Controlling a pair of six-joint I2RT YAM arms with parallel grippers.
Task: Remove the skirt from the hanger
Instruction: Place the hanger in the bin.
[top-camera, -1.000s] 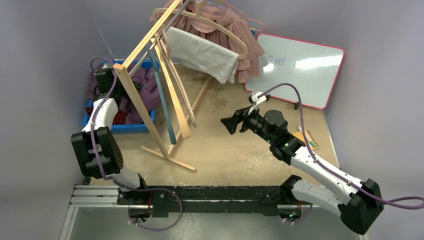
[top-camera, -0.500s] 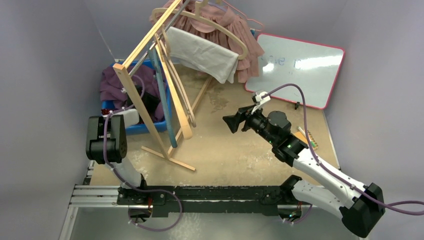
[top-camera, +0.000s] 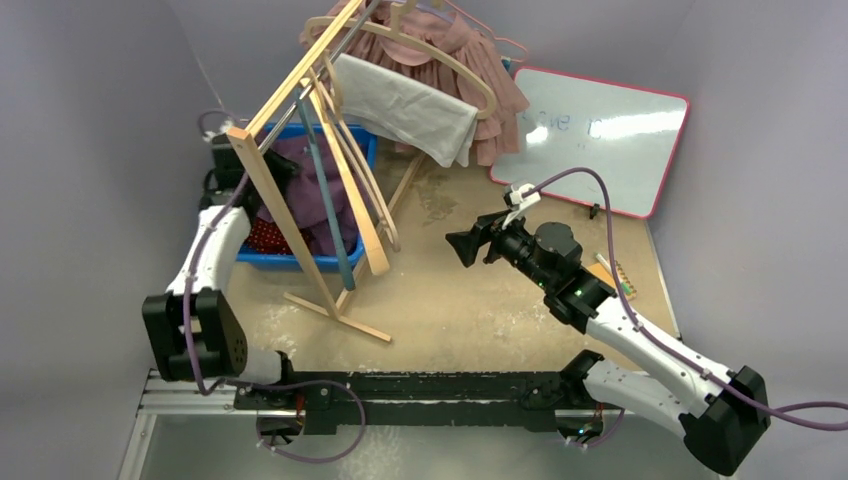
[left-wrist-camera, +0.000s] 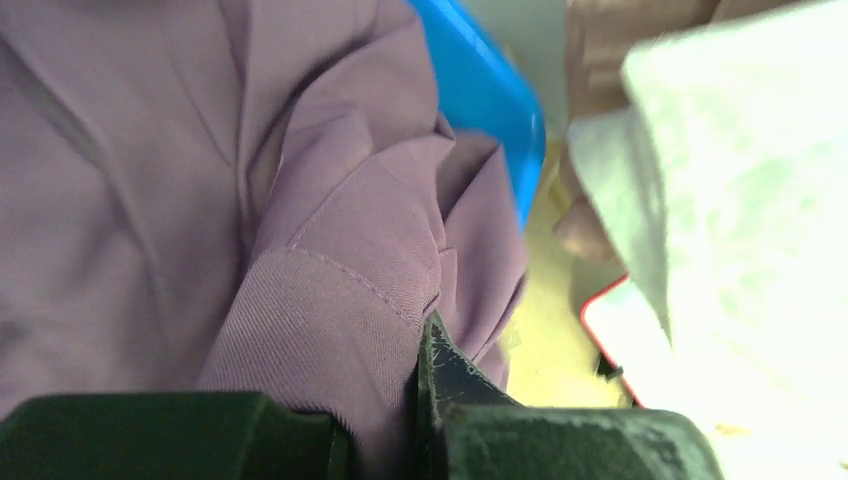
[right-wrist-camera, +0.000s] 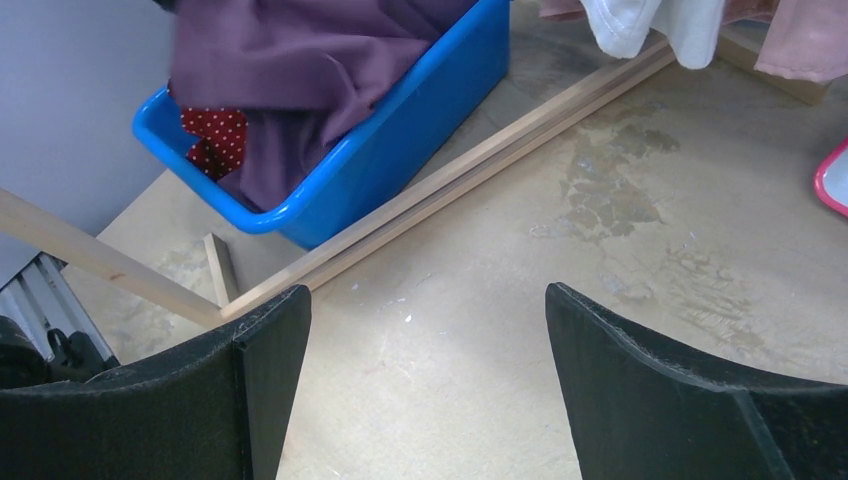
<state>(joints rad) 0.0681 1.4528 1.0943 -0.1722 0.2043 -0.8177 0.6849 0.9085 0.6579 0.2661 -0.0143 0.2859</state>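
The pink skirt (top-camera: 492, 95) hangs on its wooden hanger (top-camera: 445, 58) at the top of the rack (top-camera: 262, 185), at the far side of the table (top-camera: 480, 300), with a white cloth (top-camera: 405, 105) draped just in front of it. The left gripper (left-wrist-camera: 385, 420) is above the blue bin (top-camera: 300, 262) beside the rack, jaws pinched tight on a fold of purple cloth (left-wrist-camera: 300, 200) held up. The right gripper (right-wrist-camera: 428, 300) hovers over bare tabletop well apart from the skirt, jaws spread wide and holding nothing, pointing toward the bin and the rack's foot. A whiteboard (top-camera: 600, 140) lies at the far right.
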